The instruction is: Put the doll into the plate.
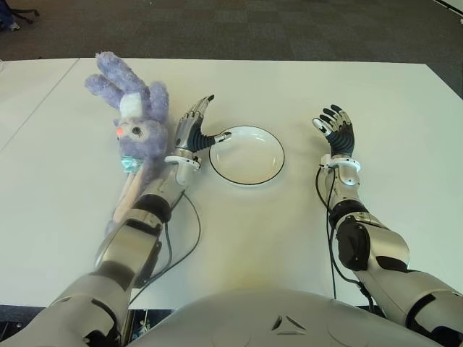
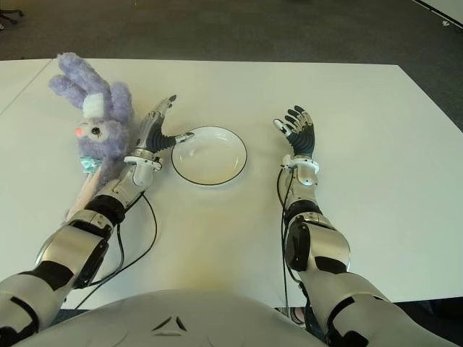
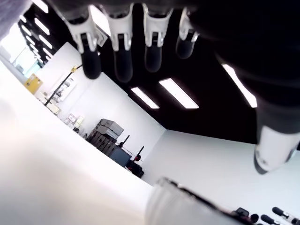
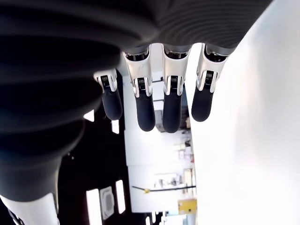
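Left eye view is giving us the white table [image 1: 304, 238] with the purple doll [image 1: 136, 123] lying on it, just left of our left hand [image 1: 192, 130] and outside the plate [image 1: 247, 155]; that hand is spreading its fingers, holding nothing (thumb reaching over the plate's left rim); our right hand [image 1: 336, 131] is hovering right of the plate, fingers extended and empty.

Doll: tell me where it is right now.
The doll lies on the table at the robot's left, just outside the open left hand, which is between it and the plate. It is not in the plate.
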